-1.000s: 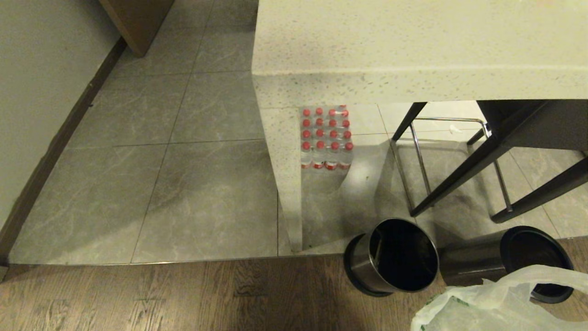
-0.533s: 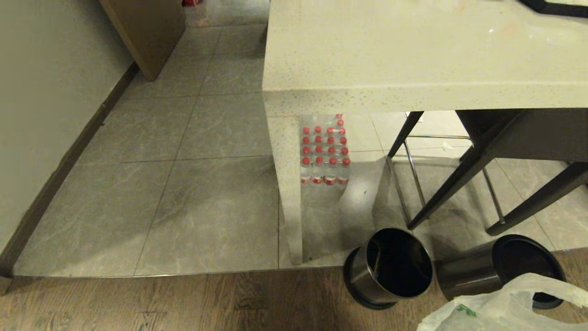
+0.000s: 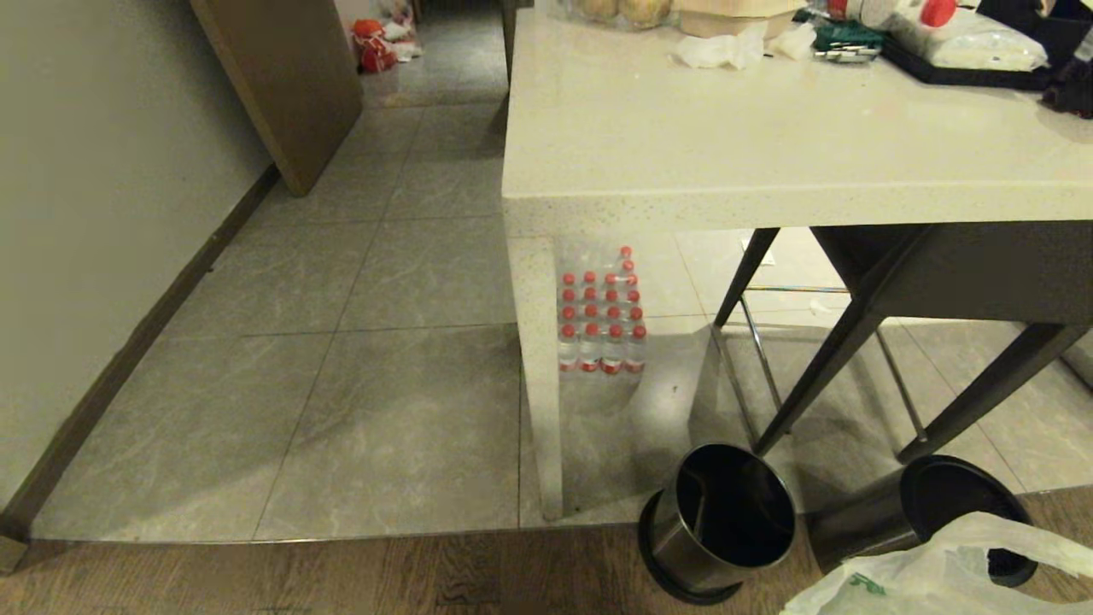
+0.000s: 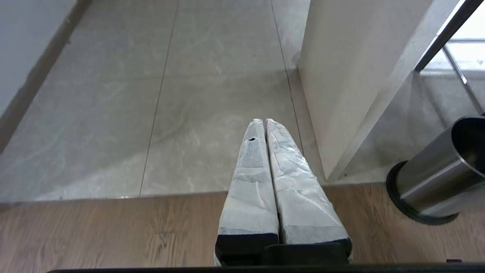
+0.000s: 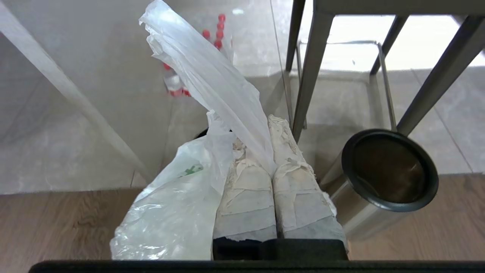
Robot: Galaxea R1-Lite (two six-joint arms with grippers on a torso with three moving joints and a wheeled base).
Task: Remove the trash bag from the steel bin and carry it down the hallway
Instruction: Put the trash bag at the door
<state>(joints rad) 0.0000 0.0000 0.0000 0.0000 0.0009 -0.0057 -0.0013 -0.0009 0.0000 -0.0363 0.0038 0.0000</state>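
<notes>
**Bag clamped, clear of the bins**

The right gripper [image 5: 271,127] is closed tight on the trash bag [image 5: 178,204], which drapes from 12 to 7 o'clock of its fingers. The steel bin [image 5: 382,178] stands at 3 o'clock. The left gripper [image 4: 264,121] is closed, empty, over the hallway [image 3: 341,367] tiles.

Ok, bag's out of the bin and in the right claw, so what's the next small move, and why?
Probably keep tilting the head view up toward the hallway. The right claw is shut on the trash bag, which hangs clear of both steel bins, and the tiled floor on that side looks open.
</notes>
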